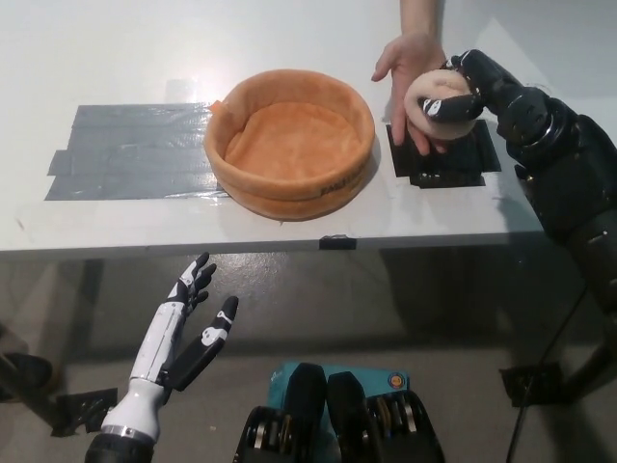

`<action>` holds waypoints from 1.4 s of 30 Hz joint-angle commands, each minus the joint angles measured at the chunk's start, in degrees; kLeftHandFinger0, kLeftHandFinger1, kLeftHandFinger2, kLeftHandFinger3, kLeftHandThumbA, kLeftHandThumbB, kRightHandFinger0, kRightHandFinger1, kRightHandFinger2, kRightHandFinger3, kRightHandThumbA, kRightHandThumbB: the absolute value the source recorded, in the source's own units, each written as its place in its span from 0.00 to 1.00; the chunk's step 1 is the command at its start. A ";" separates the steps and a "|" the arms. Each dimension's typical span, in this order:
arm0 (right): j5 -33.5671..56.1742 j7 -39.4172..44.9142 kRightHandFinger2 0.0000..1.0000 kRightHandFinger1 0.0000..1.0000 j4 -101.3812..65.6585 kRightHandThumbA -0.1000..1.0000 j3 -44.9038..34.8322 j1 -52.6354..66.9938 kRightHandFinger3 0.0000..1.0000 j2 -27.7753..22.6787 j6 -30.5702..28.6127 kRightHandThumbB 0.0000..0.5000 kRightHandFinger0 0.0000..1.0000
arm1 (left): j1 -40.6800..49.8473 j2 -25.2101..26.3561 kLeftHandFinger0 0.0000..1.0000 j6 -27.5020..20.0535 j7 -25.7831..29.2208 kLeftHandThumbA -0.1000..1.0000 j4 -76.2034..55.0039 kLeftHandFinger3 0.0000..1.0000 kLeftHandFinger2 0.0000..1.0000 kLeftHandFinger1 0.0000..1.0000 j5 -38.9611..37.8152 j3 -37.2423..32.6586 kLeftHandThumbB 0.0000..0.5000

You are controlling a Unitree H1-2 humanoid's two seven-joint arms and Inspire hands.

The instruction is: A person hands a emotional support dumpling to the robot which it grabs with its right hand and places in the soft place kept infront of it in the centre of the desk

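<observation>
My right hand (472, 87) has its fingers curled on the dumpling (440, 101) at two o'clock while the person's hand (413, 82) supports it; pulling away early risks dropping it short of the soft bowl (289, 145); left hand (188, 333) hangs open

Pale dumpling (439, 104) right of orange basket (289, 145)

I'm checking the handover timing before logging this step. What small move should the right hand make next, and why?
Probably finish closing the right hand around the dumpling before lifting. The person's hand still cups it from the left, so both touch it, and the orange plush basket sits empty to the left. The left hand rests open below the desk edge.
</observation>
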 commanded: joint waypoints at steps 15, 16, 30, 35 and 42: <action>5.92 -7.51 0.91 0.60 -4.00 0.00 -8.65 -1.76 0.84 0.85 -7.32 0.34 0.11 | -1.84 0.52 1.00 -0.98 -0.51 0.72 -1.37 1.00 1.00 1.00 0.22 0.06 0.00; 6.03 -7.99 0.89 0.59 -4.38 0.00 -9.21 -1.59 0.84 1.06 -8.13 0.34 0.11 | -1.80 0.56 1.00 -1.01 -0.55 0.72 -1.28 1.00 1.00 1.00 0.13 0.08 0.00; 8.79 -12.04 1.00 1.00 -16.58 0.01 -16.12 -2.99 0.60 6.49 -5.31 0.36 0.79 | -1.78 0.68 1.00 -0.47 -0.46 0.74 -1.78 1.00 1.00 1.00 0.71 -0.09 0.00; 9.04 -12.23 0.37 0.15 -18.32 0.00 -15.45 -5.90 0.18 9.35 -5.25 0.31 0.00 | -1.76 0.50 1.00 1.11 -0.72 0.74 -2.39 1.00 1.00 1.00 0.35 0.01 0.00; 7.27 -14.35 0.71 0.34 -12.26 0.00 -11.73 -7.90 0.64 13.88 -10.91 0.30 0.00 | -1.97 0.52 1.00 1.04 -0.73 0.75 -2.29 1.00 1.00 1.00 0.88 -0.48 0.00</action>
